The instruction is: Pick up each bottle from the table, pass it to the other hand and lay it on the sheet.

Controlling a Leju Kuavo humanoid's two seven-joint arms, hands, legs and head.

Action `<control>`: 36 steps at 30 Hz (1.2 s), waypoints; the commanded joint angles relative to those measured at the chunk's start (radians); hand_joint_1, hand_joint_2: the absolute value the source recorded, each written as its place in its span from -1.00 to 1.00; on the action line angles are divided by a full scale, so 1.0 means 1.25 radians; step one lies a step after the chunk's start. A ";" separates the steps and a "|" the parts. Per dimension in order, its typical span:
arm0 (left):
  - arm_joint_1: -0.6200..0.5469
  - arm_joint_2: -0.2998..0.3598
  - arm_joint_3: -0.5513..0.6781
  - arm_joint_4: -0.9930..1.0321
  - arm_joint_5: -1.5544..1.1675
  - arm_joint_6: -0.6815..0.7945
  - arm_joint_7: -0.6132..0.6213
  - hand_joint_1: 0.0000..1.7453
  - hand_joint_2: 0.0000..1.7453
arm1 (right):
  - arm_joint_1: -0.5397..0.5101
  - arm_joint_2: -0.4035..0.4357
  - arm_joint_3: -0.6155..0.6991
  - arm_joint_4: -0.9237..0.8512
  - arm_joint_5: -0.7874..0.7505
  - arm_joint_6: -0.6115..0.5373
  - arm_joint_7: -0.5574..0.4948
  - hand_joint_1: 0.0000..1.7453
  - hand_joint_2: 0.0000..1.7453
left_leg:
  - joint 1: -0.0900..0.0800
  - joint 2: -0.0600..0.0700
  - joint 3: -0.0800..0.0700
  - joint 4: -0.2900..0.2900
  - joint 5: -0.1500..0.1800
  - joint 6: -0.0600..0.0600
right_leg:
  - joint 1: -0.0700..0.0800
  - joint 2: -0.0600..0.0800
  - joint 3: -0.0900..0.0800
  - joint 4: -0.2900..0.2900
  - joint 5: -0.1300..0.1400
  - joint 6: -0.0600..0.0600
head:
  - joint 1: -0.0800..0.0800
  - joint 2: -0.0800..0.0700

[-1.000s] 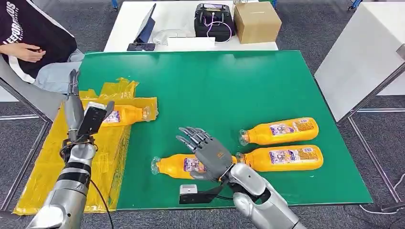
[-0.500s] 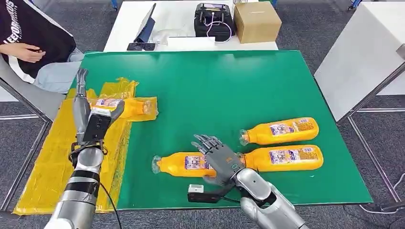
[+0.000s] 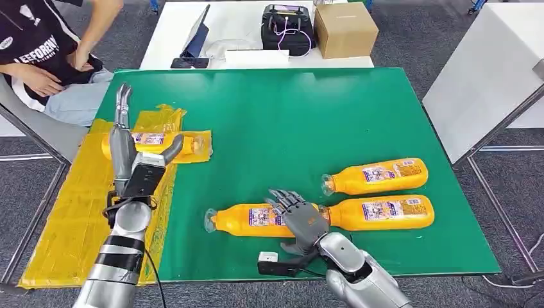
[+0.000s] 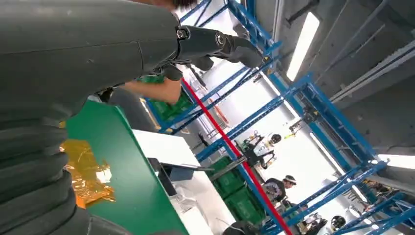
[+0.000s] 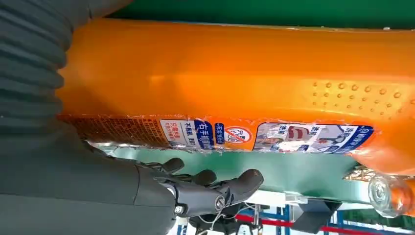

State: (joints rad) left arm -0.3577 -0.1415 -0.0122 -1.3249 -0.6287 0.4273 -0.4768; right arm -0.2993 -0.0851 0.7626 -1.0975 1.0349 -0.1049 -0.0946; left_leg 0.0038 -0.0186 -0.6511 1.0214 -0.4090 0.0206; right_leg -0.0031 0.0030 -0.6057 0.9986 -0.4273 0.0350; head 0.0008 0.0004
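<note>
Three orange bottles lie on the green mat (image 3: pixel 289 122): one near the front middle (image 3: pixel 247 221), two at the right (image 3: pixel 375 176) (image 3: pixel 382 213). Another bottle (image 3: pixel 154 142) lies on the yellow sheet (image 3: pixel 70 212) at the left. My right hand (image 3: pixel 298 215) hovers low over the front middle bottle's thick end with fingers spread, not closed on it. In the right wrist view that bottle (image 5: pixel 244 73) lies close against the palm, with the fingers (image 5: pixel 210 188) reaching past it. My left hand (image 3: pixel 131 151) stands over the sheet beside the laid bottle, fingers straight and holding nothing.
A person (image 3: pixel 45 58) sits just beyond the mat's far left corner. Behind the mat a white table (image 3: pixel 244 38) carries a tablet (image 3: pixel 194 42), a black device (image 3: pixel 287 29) and a cardboard box (image 3: pixel 344 29). Another white table (image 3: pixel 487 77) stands at the right.
My right hand has sunk down and to the right, onto the front middle bottle. My left hand has moved up and to the right over the sheet, beside the laid bottle. The person has raised an arm.
</note>
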 commanded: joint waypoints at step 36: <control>0.048 -0.013 -0.179 -0.081 0.001 -0.110 0.079 -1.00 1.00 | 0.133 0.151 -0.271 -0.220 -0.024 -0.277 -0.020 1.00 1.00 | 0.000 -0.001 0.005 0.000 -0.001 -0.001 | 0.000 -0.001 0.005 0.000 -0.001 0.000 | 0.000 0.000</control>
State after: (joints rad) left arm -0.2844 -0.1682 -0.1854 -1.4439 -0.6279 0.3883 -0.4322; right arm -0.2311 0.0332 0.6118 -1.1171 1.0589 -0.3324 -0.0515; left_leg 0.0035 -0.0196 -0.6467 1.0214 -0.4092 0.0208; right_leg -0.0033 0.0028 -0.6013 0.9982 -0.4273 0.0352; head 0.0004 0.0004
